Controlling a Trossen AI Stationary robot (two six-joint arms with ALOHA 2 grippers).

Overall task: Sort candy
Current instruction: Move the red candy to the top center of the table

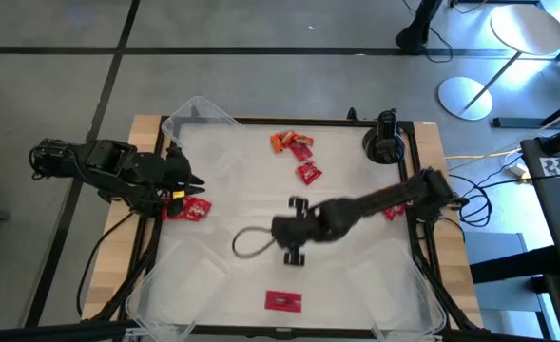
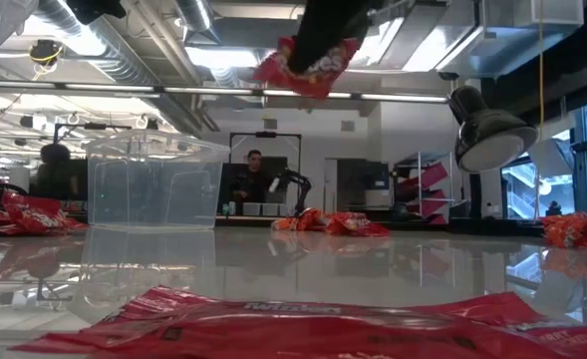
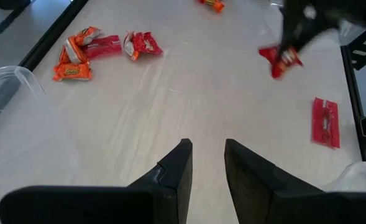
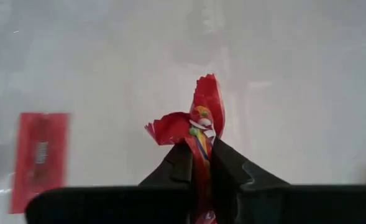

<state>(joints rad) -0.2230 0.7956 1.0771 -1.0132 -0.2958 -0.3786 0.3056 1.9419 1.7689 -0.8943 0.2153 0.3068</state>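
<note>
Flat red bar (image 2: 303, 324) lies nearest the low camera, across the bottom of that frame; from above the same bar (image 1: 282, 300) sits at lower centre of the worktop (image 1: 356, 275). Right end effector (image 4: 201, 163) is clamped on a red packet (image 4: 198, 121), lifted clear of the surface; in the low view the packet (image 2: 308, 68) hangs at the top centre. From above, this end effector (image 1: 295, 239) is mid-frame. Left end effector (image 3: 206, 163) has its fingers narrowly parted, holding nothing, at the worktop's left edge beside a small red pile (image 1: 186, 208). More candy (image 1: 296, 152), orange pieces and red packets, lies at upper centre. A clear bin (image 2: 153, 181) stands at left in the low view.
</note>
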